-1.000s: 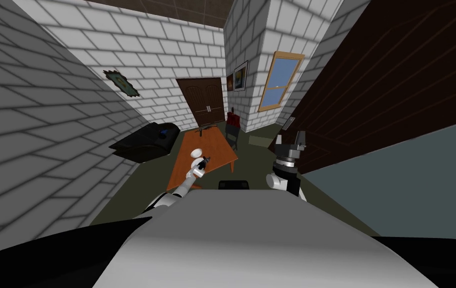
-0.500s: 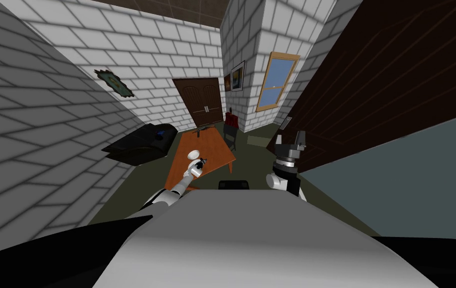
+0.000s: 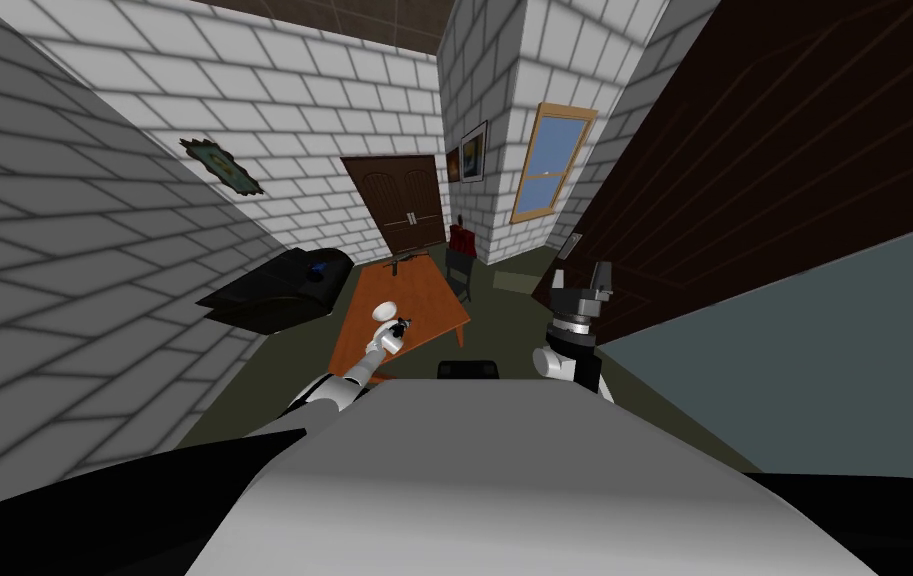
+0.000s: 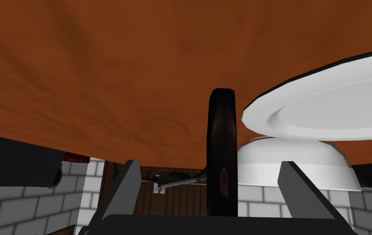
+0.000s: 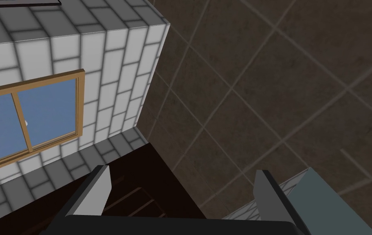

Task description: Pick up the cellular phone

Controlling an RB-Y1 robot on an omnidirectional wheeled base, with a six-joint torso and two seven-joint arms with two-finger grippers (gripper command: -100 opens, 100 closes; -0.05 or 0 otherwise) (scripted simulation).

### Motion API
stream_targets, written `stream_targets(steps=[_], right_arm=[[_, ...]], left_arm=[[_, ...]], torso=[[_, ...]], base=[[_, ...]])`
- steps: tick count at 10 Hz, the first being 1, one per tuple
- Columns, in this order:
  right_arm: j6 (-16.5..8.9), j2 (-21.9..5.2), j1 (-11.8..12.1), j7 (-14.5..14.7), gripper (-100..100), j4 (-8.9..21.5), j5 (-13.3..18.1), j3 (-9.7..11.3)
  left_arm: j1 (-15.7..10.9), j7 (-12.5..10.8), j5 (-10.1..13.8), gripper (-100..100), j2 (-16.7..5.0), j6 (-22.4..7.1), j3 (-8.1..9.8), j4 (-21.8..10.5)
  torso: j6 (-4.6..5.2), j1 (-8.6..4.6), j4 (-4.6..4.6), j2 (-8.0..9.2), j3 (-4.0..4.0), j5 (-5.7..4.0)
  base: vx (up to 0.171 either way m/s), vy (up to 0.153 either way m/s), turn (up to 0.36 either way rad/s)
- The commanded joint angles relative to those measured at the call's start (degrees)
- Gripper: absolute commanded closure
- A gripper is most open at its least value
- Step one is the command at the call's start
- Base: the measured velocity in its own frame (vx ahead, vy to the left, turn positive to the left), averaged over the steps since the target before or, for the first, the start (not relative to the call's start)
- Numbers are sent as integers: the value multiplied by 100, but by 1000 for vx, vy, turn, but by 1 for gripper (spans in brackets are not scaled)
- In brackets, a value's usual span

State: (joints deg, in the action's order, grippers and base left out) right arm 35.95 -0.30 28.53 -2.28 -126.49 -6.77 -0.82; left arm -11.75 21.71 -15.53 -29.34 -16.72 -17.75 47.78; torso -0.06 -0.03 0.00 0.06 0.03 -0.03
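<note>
The phone [image 4: 221, 147] is a thin black slab seen edge-on, standing between the fingers of my left gripper [image 4: 208, 162]. The fingers are open, each with a gap to the phone. In the head view, my left gripper [image 3: 400, 326] hangs low over the near part of the orange-brown table [image 3: 424, 290], where the phone appears as a small dark speck. A white plate [image 4: 327, 106] and a white bowl [image 4: 295, 163] sit close beside the phone. My right gripper [image 3: 584, 278] is raised at the right by the dark wall, open and empty, as the right wrist view also shows the gripper [image 5: 183, 175].
A black sofa [image 3: 279, 290] stands left of the table. A dark chair [image 3: 461, 268] is at its far right side. A dark gadget [image 3: 406, 258] lies on the table's far end, before a brown double door [image 3: 399, 205]. The dark thing near me is part of my own body.
The whole head picture has slid a little left, so I have turned slightly. My left gripper stays over the same spot on the table. The right arm is still.
</note>
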Motion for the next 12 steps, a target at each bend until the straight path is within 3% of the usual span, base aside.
stream_targets(steps=[1, 3, 4, 5, 7, 8, 10, 11, 12], right_arm=[[0, 0, 0, 0, 0, 0, 0, 0], [0, 0, 1, 0, 0, 0, 0, 0], [0, 0, 0, 0, 0, 0, 0, 0], [0, 0, 0, 0, 0, 0, 0, 0], [0, 0, 0, 0, 0, 0, 0, 0], [0, 0, 0, 0, 0, 0, 0, 0], [0, 0, 1, 0, 0, 0, 0, 0], [0, 0, 0, 0, 0, 0, 0, 0], [0, 0, 1, 0, 0, 0, 0, 0]], left_arm=[[181, -286, -286, -100, -142, 49, -90, 84], [181, -569, -397, -100, -142, 49, -90, 84], [362, -736, -645, -100, -284, 98, -179, 168], [362, -915, -794, -100, -284, 98, -179, 168], [362, -1139, -794, -100, -284, 98, -179, 168], [543, -1365, -1077, -100, -426, 148, -269, 252], [543, -1699, -1191, -100, -426, 148, -269, 252], [724, -1863, -1469, -100, -569, 197, -358, 335], [724, -2024, -1587, -100, -569, 197, -358, 335]], torso=[[0, 0, 0, 0, 0, 0], [0, -6, -3, -15, -8, -1], [0, -2, -2, -11, -6, 0], [-1, -5, -3, -12, -7, -1], [0, -1, -2, -9, -6, 0], [0, 2, -1, -2, -2, 1], [0, -5, -3, -13, -7, -1], [0, -3, -2, -8, -5, -1], [0, -2, -3, -13, -7, 0]], base=[[42, -30, -44], [46, -19, -5], [47, -26, -38], [52, -24, -17], [18, -4, 0], [43, -16, -44], [40, -20, -5], [53, -15, -37], [58, -21, -24]])
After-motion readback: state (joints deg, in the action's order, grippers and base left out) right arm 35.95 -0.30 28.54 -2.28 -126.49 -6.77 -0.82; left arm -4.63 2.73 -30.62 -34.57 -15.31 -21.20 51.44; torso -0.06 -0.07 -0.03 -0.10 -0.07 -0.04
